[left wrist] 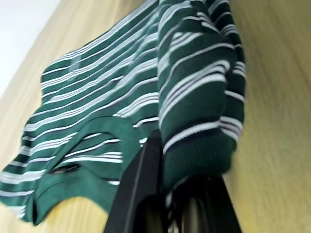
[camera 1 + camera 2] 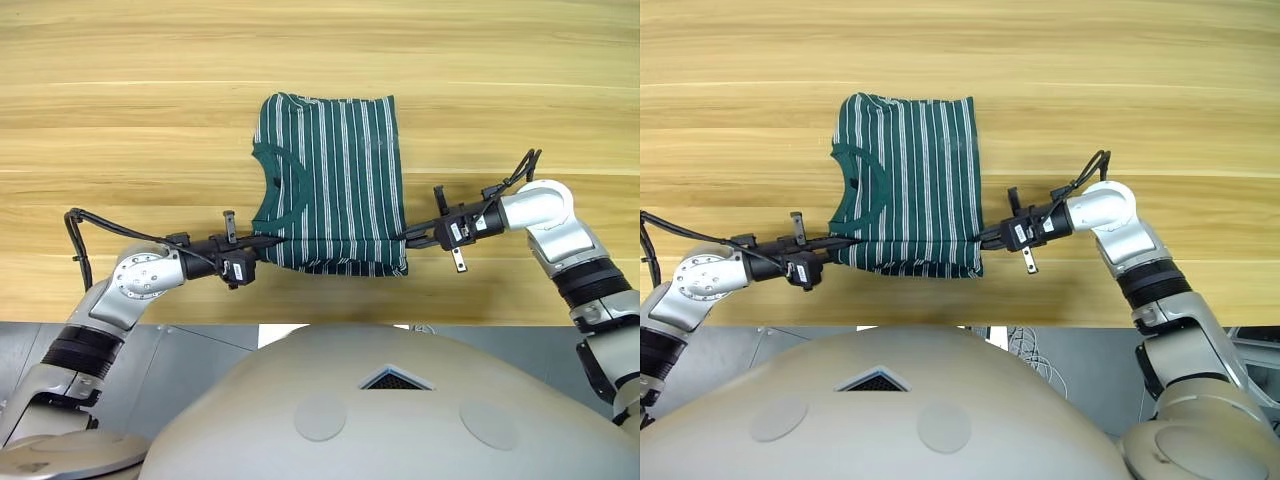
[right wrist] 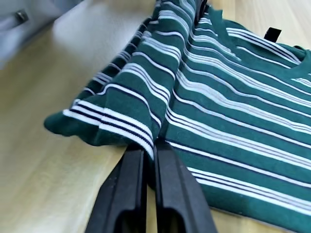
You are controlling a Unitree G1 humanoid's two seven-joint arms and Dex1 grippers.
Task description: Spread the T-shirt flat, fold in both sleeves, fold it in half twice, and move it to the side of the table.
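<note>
The shirt [image 2: 335, 180] lies on the table [image 2: 120, 120] as a narrow rectangle with the sleeves tucked in and the collar toward the left side. The left gripper [image 2: 270, 243] and right gripper [image 2: 408, 238] each hold one near corner. The right fingers [image 3: 129, 179] are pressed together on the striped hem, and the left fingers [image 1: 138, 179] are closed on bunched cloth. Holding both corners at once likely keeps the near edge taut and level, so it can be carried over the far edge for a halving fold.
</note>
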